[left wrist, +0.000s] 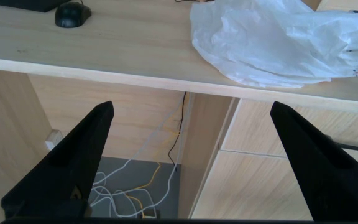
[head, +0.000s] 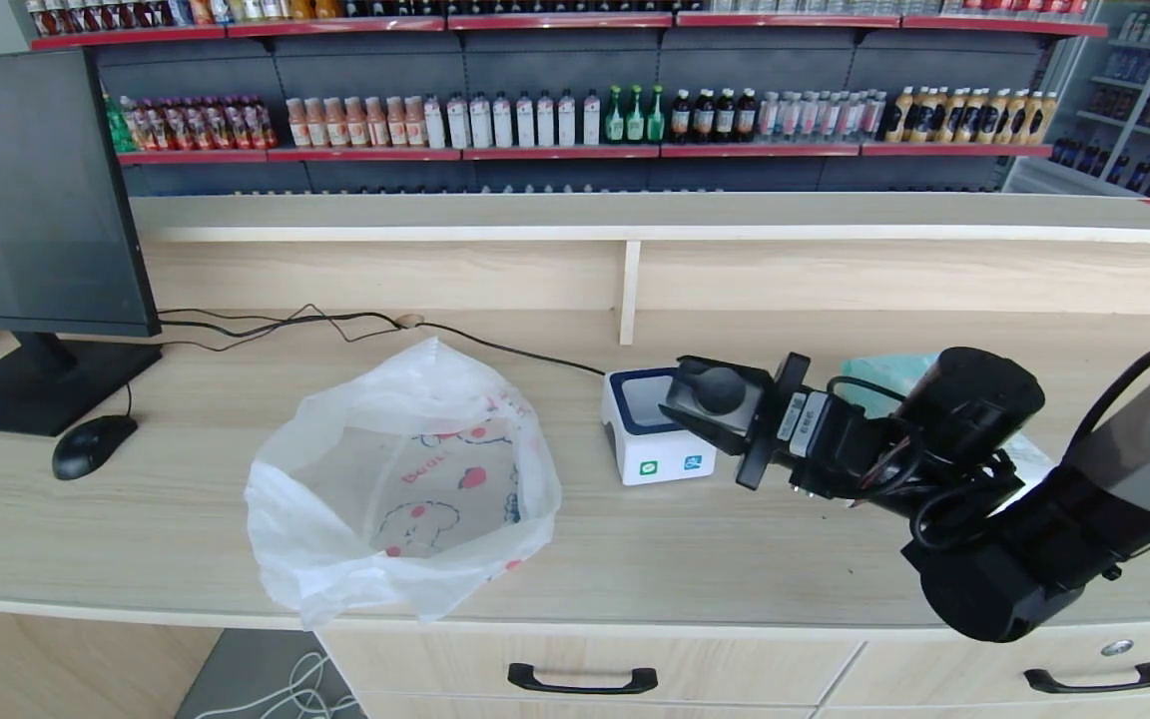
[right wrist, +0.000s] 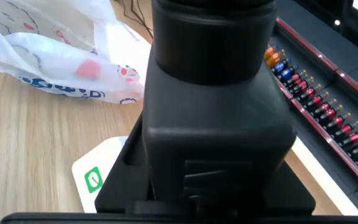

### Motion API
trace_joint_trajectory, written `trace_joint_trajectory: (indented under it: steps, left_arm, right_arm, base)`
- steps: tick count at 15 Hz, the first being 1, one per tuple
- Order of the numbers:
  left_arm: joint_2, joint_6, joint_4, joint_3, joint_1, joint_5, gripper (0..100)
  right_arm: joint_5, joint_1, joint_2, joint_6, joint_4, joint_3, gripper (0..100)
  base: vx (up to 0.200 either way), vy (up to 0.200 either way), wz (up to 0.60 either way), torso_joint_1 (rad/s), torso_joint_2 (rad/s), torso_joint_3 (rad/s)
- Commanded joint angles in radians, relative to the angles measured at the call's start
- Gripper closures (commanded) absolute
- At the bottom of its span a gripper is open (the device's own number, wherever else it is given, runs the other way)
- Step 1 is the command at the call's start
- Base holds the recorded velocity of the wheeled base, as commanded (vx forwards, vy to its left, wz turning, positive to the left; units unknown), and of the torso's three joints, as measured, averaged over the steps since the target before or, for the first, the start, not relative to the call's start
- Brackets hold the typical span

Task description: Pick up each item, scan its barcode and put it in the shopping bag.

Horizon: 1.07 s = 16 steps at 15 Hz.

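Gripping one item (head: 718,389) (right tool (head: 705,407)), one bag (head: 281,499)

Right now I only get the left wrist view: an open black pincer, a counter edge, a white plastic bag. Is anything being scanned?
Observer: Yes. The right pincer holds a dark boxy item over a white barcode scanner.
Operator: Where is that scanner from the bag?
Observer: On the counter, to the shopping bag's right, apart from it.
Operator: Anything else waiting?
Observer: A pale green packet lies behind the right arm, mostly hidden.
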Motion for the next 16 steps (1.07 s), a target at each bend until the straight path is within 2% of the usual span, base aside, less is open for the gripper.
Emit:
trace_joint_trajectory:
  steps: [1,3,7,10,16]
  left_arm:
    - [0.0,0.0,0.0,0.0,0.001,0.0,0]
    - [0.0,0.0,0.0,0.0,0.001,0.0,0]
    - [0.0,0.0,0.0,0.0,-0.001,0.0,0]
    - [0.0,0.0,0.0,0.0,-0.001,0.0,0]
    - [0.0,0.0,0.0,0.0,0.001,0.0,0]
  right_arm:
    - [0.055,-0.013,0.047,-0.038,-0.001,-0.04,100]
    - [0.073,-0.013,0.081,-0.046,-0.001,-0.062,100]
    - [0.136,-0.035,0.172,-0.046,-0.001,-0.218,100]
    - [0.167,-0.071,0.184,-0.046,-0.001,-0.234,100]
    - [0.172,-0.067,0.234,-0.042,-0.001,-0.3,100]
  base:
    - [0.0,0.0,0.0,0.0,0.0,0.0]
    - [0.0,0.0,0.0,0.0,0.0,0.0]
    - [0.0,0.0,0.0,0.0,0.0,0.0]
    - [0.0,0.0,0.0,0.0,0.0,0.0]
    - [0.0,0.0,0.0,0.0,0.0,0.0]
